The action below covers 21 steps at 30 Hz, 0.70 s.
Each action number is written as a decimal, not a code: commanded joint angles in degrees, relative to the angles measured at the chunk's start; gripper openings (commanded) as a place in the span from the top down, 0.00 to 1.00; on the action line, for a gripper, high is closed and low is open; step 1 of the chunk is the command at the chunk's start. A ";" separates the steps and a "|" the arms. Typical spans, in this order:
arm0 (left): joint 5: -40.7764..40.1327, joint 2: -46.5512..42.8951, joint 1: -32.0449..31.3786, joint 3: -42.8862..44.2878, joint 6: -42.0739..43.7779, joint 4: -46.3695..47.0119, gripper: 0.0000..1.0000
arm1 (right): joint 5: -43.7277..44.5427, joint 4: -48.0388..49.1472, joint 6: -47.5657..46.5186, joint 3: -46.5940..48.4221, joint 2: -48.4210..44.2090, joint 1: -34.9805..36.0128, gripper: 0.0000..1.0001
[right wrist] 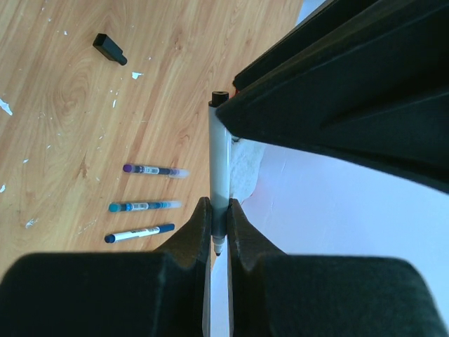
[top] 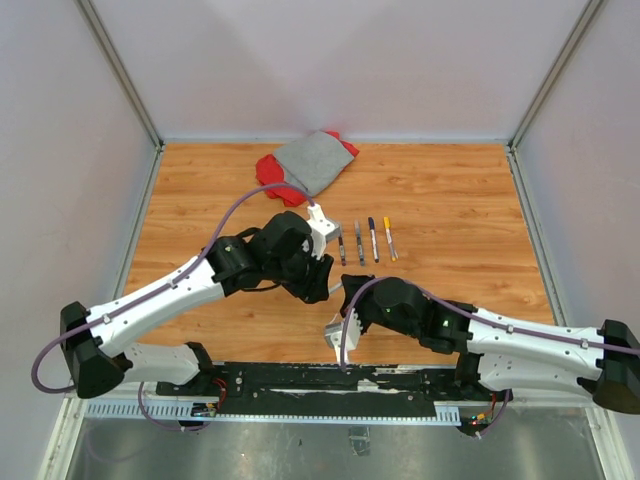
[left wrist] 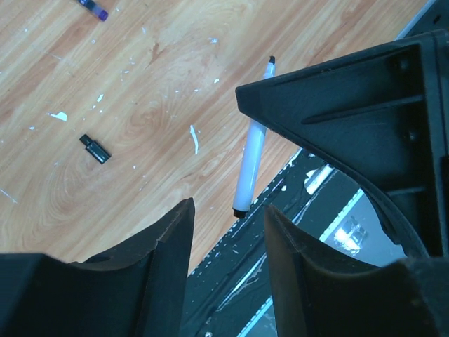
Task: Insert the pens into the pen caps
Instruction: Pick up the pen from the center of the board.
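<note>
1. Reaching from the near-right corner toward the middle, the right arm lay low and stretched. The right gripper was pinched tight on a grey-barrelled pen.
2. The left arm angled in from the near-left, elbow bent. The left gripper had its fingers partway apart, holding nothing, with that pen's dark end just beyond the gap.
3. A black pen cap lay loose on the wooden table, apart from both grippers.
4. 4 more pens lay in a row beyond the left wrist.
</note>
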 commanded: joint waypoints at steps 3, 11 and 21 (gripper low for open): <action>1.46 2.63 -0.43 -0.04 2.77 0.46 0.53 | 0.33 2.01 -4.00 2.16 1.17 2.38 0.99; 1.61 4.73 -0.45 0.18 3.40 1.72 0.64 | -0.30 3.75 -4.47 2.02 2.36 2.71 0.99; 0.54 3.62 -0.45 -0.33 2.95 1.58 0.99 | -0.19 4.20 -4.39 1.69 1.53 2.79 0.95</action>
